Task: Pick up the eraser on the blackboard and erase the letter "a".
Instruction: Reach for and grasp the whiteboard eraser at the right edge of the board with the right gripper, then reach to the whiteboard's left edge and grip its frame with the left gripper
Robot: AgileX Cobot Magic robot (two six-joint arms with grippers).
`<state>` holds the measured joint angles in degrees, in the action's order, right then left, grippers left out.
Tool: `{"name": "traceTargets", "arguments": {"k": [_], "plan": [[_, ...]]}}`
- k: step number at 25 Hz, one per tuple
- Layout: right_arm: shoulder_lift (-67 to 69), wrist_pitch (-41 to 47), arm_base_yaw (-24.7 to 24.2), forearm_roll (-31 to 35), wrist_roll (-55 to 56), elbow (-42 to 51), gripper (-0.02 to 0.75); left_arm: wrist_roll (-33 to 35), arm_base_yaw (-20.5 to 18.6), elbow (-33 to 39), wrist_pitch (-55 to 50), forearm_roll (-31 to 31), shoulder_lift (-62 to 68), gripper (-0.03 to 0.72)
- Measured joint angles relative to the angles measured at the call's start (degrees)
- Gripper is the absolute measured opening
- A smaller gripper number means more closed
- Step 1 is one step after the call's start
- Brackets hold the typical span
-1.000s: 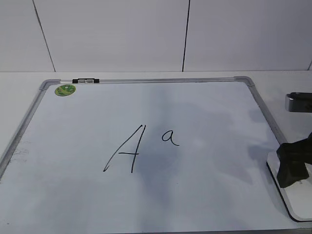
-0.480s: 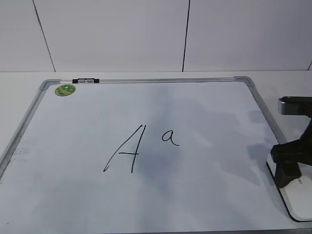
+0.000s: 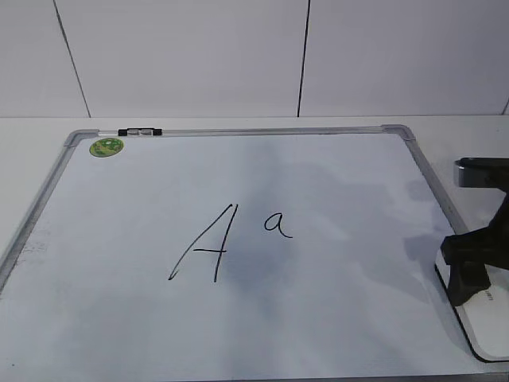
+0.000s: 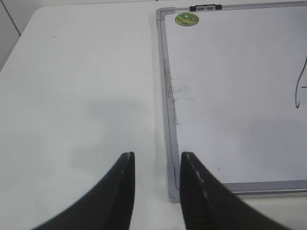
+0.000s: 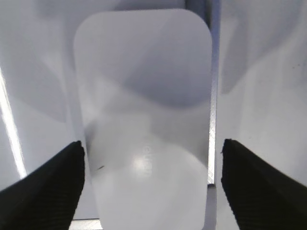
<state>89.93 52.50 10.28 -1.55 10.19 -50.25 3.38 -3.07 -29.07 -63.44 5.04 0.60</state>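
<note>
The blackboard is a white board with a grey frame, lying flat. A small letter "a" sits right of a large capital "A". The eraser, white with a black base, lies at the board's lower right corner over the frame. In the right wrist view the eraser fills the space between the jaws. My right gripper is open, its fingers straddling the eraser without clearly touching it; in the exterior view it is directly above it. My left gripper is open and empty, over the table at the board's near left corner.
A green round sticker and a small black marker clip sit at the board's far left corner. The board lies on a white table. A white panelled wall stands behind.
My right gripper came down and slightly left over the eraser between one second and half a second ago, then stayed still. The board and letters are unchanged.
</note>
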Motion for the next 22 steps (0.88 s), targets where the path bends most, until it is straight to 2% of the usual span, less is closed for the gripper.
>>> {"name": "traceTargets", "arguments": {"k": [22], "plan": [[2.28, -2.09, 0.00, -0.02, 0.56, 0.00, 0.659, 0.00, 0.00, 0.00, 0.00, 0.00, 0.00, 0.245]]}}
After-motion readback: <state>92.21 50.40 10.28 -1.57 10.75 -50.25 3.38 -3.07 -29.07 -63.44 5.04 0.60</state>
